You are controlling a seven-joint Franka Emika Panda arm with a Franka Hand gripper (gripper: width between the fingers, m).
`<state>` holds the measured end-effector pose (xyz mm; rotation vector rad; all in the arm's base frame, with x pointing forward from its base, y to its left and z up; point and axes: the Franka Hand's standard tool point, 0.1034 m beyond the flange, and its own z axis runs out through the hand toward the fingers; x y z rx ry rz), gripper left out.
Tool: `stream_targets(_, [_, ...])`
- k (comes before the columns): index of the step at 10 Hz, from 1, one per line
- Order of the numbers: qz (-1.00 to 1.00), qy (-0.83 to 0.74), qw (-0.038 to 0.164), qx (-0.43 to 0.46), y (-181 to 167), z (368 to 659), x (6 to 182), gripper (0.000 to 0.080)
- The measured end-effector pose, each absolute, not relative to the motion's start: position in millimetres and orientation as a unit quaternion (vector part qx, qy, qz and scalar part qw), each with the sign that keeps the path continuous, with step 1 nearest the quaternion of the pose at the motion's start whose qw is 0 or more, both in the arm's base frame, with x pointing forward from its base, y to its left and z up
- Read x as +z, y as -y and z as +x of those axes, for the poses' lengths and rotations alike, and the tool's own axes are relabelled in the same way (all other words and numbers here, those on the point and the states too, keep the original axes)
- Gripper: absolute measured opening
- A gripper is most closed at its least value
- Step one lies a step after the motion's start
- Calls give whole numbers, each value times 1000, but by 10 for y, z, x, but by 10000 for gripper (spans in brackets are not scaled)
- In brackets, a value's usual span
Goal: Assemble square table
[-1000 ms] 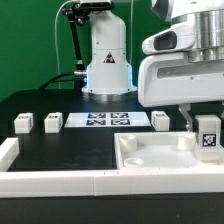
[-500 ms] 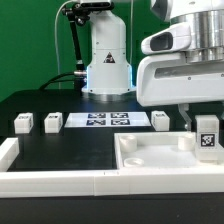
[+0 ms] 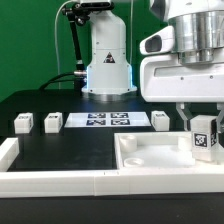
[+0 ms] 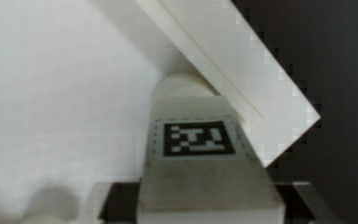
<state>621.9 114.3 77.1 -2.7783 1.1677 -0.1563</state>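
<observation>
A black desk is seen from the exterior view, with the white base of the robot arm standing at its far edge. Toward the exterior view's right, the tool is lowered over the near right corner of the square slab. The slab is laid with its rimmed underside facing up.

A white block, the held leg, is clamped upright between the two fingers of the tool, which are closed partway against its sides. A black-and-white tag is shown on the face of the held leg. In the wrist view, the held leg is seen just inside the corner of the slab's raised rim. Whether it touches the slab cannot be told.

Three more legs are set in a row along the far part of the desk:
- the first loose leg and the second loose leg, toward the exterior view's left
- the third loose leg, near the tool

The marker board lies flat between the second and third loose legs. A long white rail runs along the near edge of the desk.
</observation>
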Motion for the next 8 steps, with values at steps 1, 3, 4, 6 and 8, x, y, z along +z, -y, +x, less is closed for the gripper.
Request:
stream_targets(1, [-905,-417,63,-50,-1143,6216,770,292])
stream_targets(3, [-849,-523,66,-37,-1154,6201,766,292])
stream_targets(4, [-825,-561,71,-31,-1150,6199,765,292])
stream_targets(6, [-800,-595,74,-26,-1161,6194,762,361])
stream_targets(8, [-818,-570,73,-28,-1165,6193,762,542])
